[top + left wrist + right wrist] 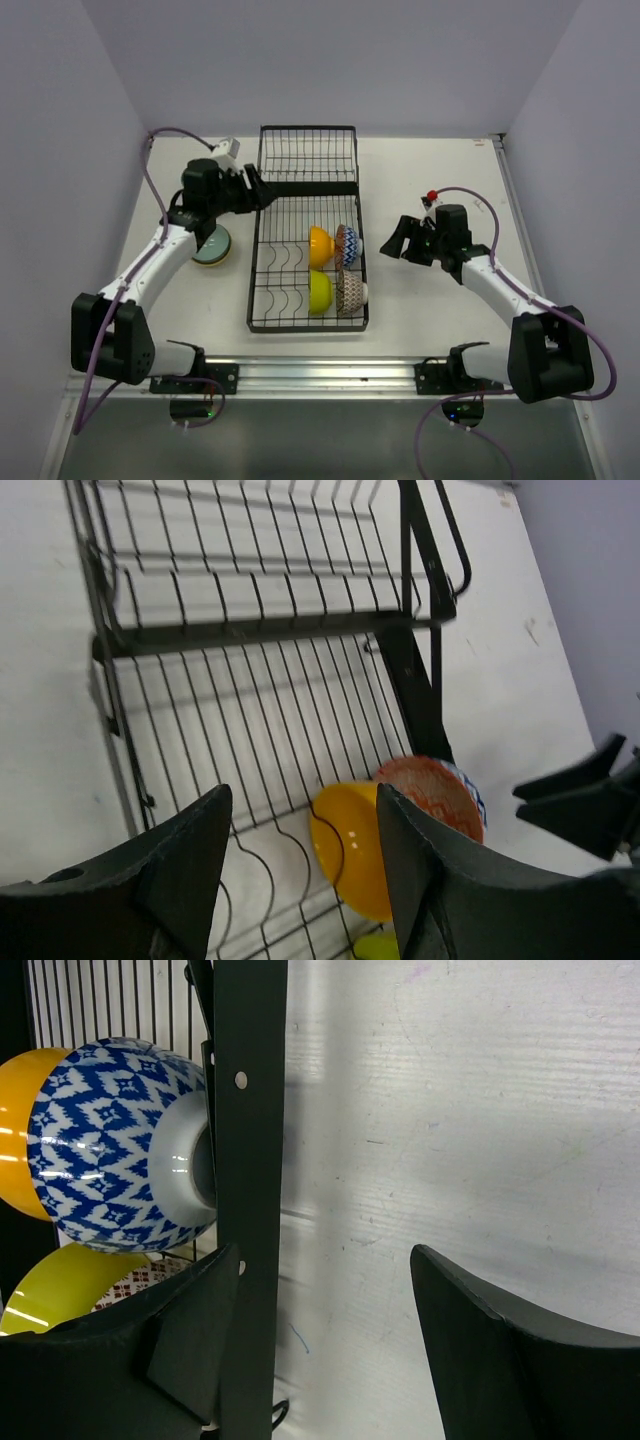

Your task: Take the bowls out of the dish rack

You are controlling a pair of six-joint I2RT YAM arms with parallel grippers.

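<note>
Partly unloaded: four bowls [320, 246] are left in the dish rack [305, 160], a stack [212, 251] at its 9 o'clock; left tool [300, 810] and right tool [325, 1260] are held open, empty.

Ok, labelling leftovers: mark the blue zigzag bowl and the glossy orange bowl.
blue zigzag ceramic bowl [95, 1150], right wrist view, patterned outer wall.
round orange bowl [365, 875], left wrist view, glossy middle.
</note>
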